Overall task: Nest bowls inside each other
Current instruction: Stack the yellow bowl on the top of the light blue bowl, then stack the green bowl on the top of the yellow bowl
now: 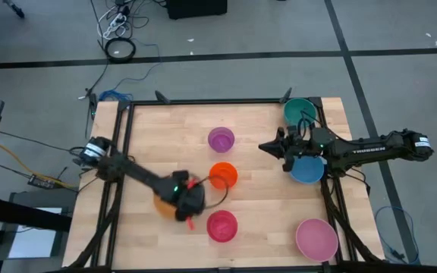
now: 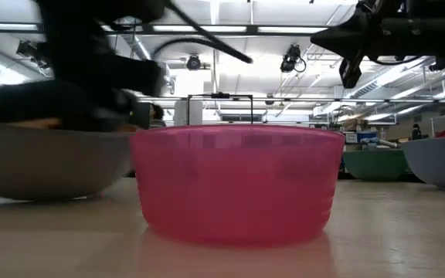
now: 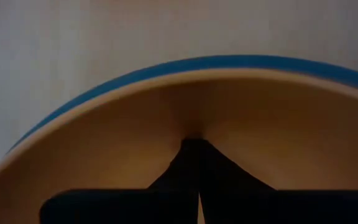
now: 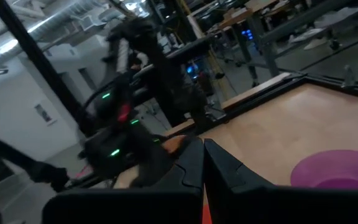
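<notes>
The left hand (image 1: 190, 206) is clenched inside the yellow-orange bowl (image 1: 160, 203), which sits in a blue one near the table's (image 1: 264, 205) front-left. Nesting is under way; the orange bowl (image 1: 223, 175) probably goes in next. The right hand (image 1: 266, 145), clenched and empty, hovers beside the blue bowl (image 1: 308, 171).

Eight bowls (image 1: 221, 226) sit upright, scattered across the table.

At frame centre the table (image 1: 264, 220) is pale, matt butcher-block wood with visible strips, edged by a dark metal frame (image 1: 226, 101). The magenta-red bowl (image 2: 236, 184) looks like smooth, slightly translucent plastic with a soft sheen; the teal bowl (image 1: 299, 111) looks glossy.
</notes>
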You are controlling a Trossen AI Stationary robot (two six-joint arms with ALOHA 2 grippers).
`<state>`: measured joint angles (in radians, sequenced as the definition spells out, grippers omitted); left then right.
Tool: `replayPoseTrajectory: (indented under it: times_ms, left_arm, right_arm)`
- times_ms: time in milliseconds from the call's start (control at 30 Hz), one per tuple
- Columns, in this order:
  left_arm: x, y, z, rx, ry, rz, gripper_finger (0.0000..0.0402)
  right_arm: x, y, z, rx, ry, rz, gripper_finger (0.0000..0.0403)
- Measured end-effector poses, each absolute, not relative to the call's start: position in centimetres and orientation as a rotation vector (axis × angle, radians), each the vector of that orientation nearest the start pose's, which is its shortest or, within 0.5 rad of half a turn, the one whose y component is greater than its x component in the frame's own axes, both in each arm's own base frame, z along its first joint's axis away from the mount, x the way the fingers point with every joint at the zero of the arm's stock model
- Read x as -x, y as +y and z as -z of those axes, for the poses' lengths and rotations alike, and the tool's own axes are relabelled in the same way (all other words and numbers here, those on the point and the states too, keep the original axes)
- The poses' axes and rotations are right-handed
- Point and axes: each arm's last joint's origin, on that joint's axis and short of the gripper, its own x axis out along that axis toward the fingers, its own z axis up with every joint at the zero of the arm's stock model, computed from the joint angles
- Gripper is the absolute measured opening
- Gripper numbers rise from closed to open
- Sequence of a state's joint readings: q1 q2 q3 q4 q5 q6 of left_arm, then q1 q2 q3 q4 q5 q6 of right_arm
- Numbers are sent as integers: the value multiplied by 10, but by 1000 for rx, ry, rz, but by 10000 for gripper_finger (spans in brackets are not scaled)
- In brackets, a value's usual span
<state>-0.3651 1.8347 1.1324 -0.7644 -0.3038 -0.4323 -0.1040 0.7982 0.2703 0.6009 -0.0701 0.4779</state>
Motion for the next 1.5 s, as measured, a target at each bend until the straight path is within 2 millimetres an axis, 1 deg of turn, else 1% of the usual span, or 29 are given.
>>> replayPoseTrajectory:
  times_ms: [67,167,333,433,500,633,733,867,967,1067,1200,1333,1400,1500]
  left_arm:
    - [-320,-93,-152,-103,1290,-228,2]
    - [-333,-70,-153,-87,1235,-212,1]
    - [-341,-39,-153,-104,1231,-228,1]
    - [-343,-28,-157,-113,1207,-224,3]
    - [-344,-23,-162,-107,1179,-216,10]
    - [-341,-20,-186,-76,1086,-208,28]
    - [-335,-20,-206,-36,1023,-218,44]
    - [-322,-23,-241,19,899,-230,70]
    - [-309,-28,-271,43,775,-240,89]
    - [-292,-30,-302,53,645,-258,104]
    - [-267,-30,-332,67,527,-271,113]
    - [-247,-29,-351,74,451,-295,113]
    - [-240,-28,-356,73,429,-314,113]
    - [-230,-25,-361,64,426,-341,113]
  right_arm:
    - [-173,-16,-228,-471,-76,3,0]
    - [-173,-16,-228,-471,-73,0,0]
    - [-173,-16,-228,-471,-71,0,0]
    - [-173,-16,-226,-468,-54,5,0]
    - [-173,-16,-224,-469,-38,9,0]
    - [-174,-16,-221,-464,-2,14,0]
    - [-174,-15,-219,-447,19,10,0]
    - [-173,-17,-218,-444,28,37,0]
    - [-172,-25,-213,-465,58,128,0]
    - [-170,-39,-209,-538,131,250,0]
    - [-165,-56,-213,-612,292,414,9]
    - [-159,-66,-229,-603,463,580,20]
    - [-158,-70,-238,-581,545,662,23]
    - [-162,-77,-251,-544,655,755,24]
